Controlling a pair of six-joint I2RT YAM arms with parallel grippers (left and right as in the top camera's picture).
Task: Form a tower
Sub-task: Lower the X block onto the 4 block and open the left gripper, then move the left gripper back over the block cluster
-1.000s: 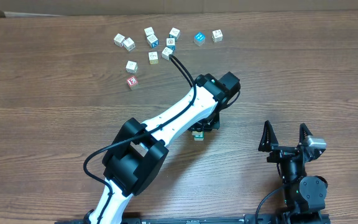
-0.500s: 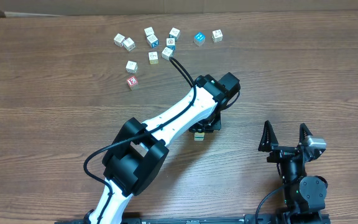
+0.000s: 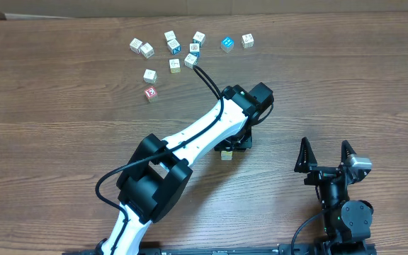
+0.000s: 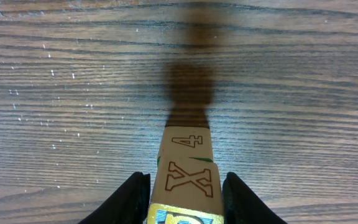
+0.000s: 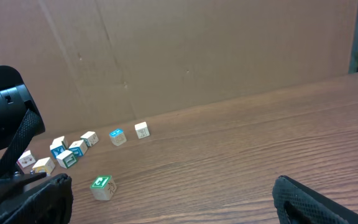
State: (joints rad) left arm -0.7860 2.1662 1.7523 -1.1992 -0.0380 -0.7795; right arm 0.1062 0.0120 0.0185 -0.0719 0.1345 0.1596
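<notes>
The left gripper [image 4: 185, 196] has its fingers [image 4: 133, 198] slightly apart on both sides of the tower [image 4: 188, 177], near but not pressing it. The tower stands on the wooden table [image 3: 62, 120] under the left arm, mid-table. The right gripper [image 3: 326, 154] is wide open and holds nothing, well apart from the loose cubes [image 3: 172, 49] at the far edge.

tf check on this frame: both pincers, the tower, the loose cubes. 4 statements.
1. The right pincer stands open and holds nothing. True.
2. The red cube sits on top of the tower. False: it lies alone on the table, far from the tower, near the other loose cubes.
3. In the left wrist view, the left pincer has one finger on each side of the tower. True.
4. The blue cube touches the right pincer. False: it lies far from it, in the far row of loose cubes.
</notes>
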